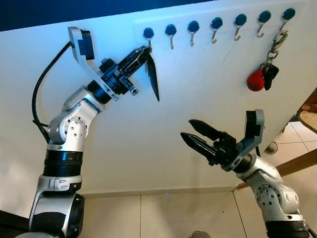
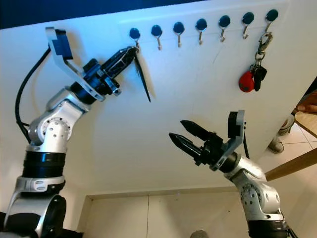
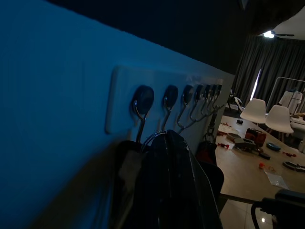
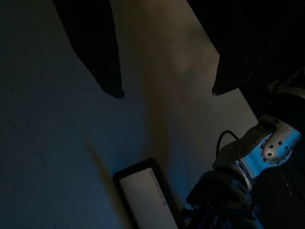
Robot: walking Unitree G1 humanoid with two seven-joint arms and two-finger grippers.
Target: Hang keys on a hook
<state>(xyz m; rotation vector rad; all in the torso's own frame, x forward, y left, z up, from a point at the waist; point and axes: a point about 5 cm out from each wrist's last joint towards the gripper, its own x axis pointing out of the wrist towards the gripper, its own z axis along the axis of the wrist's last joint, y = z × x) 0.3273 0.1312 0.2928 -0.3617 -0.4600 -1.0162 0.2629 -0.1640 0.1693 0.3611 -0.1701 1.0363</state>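
A row of several dark-capped hooks (image 1: 216,25) runs along a white wall plate. My left gripper (image 1: 146,51) is raised to the leftmost hook (image 1: 148,34) and is shut on a silver key ring (image 3: 153,138). The ring sits right at that hook's lower end. A long black fob (image 1: 153,77) dangles from the ring against the wall. My right gripper (image 1: 185,128) hovers lower and to the right, away from the hooks. It is open, with its fingers (image 4: 102,57) spread and nothing between them.
Another bunch of keys with a red fob (image 1: 256,81) hangs from the rightmost hook (image 1: 288,15). At the right edge are a person's hand (image 2: 307,104), a round wooden table (image 1: 309,120) and a shoe (image 1: 271,148) on the tiled floor (image 1: 188,213).
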